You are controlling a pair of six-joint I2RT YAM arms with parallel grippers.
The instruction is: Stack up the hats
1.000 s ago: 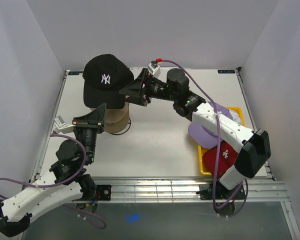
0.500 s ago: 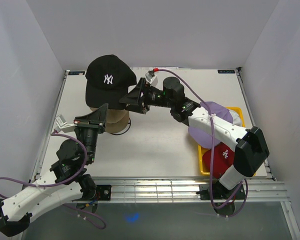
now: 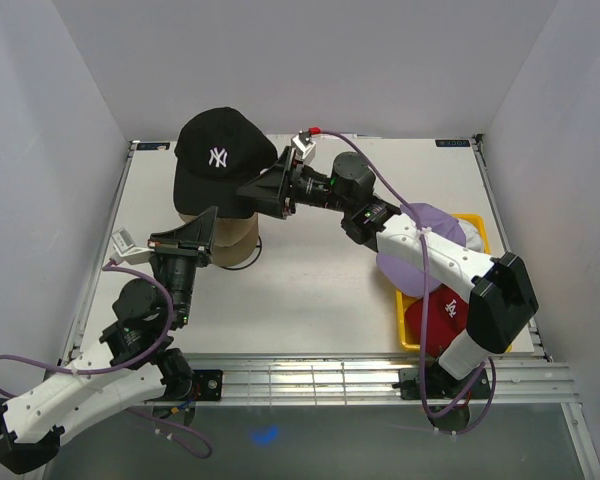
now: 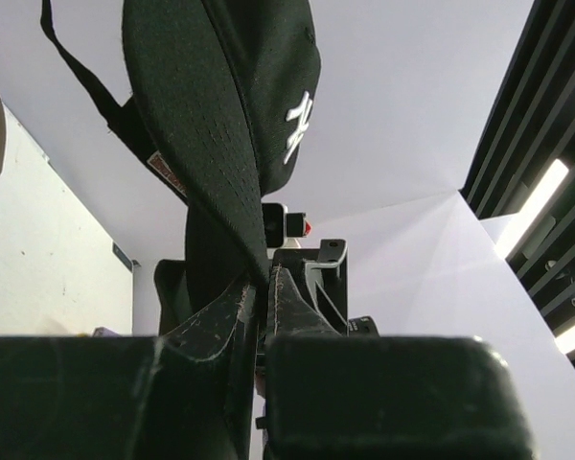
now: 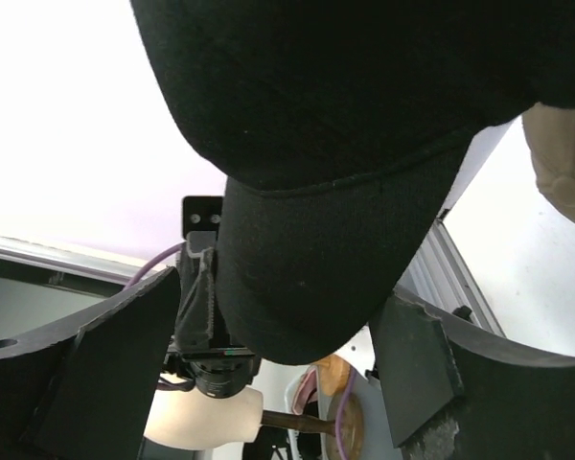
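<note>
Left gripper (image 4: 265, 281) pinches brim of black fabric baseball cap (image 3: 220, 172) with white NY logo, holding it over tan fabric cap (image 3: 236, 238), crown beyond your grip. Right gripper (image 5: 268, 364) spread, straddling black cap's right side, nearer crown; you likely close it on the cap, then let go with the left.

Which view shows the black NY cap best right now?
Top external: the whole black cap, logo included, shows above the tan cap. Left wrist shows its brim edge-on, pinched in the left gripper; right wrist shows only its dark underside.
</note>
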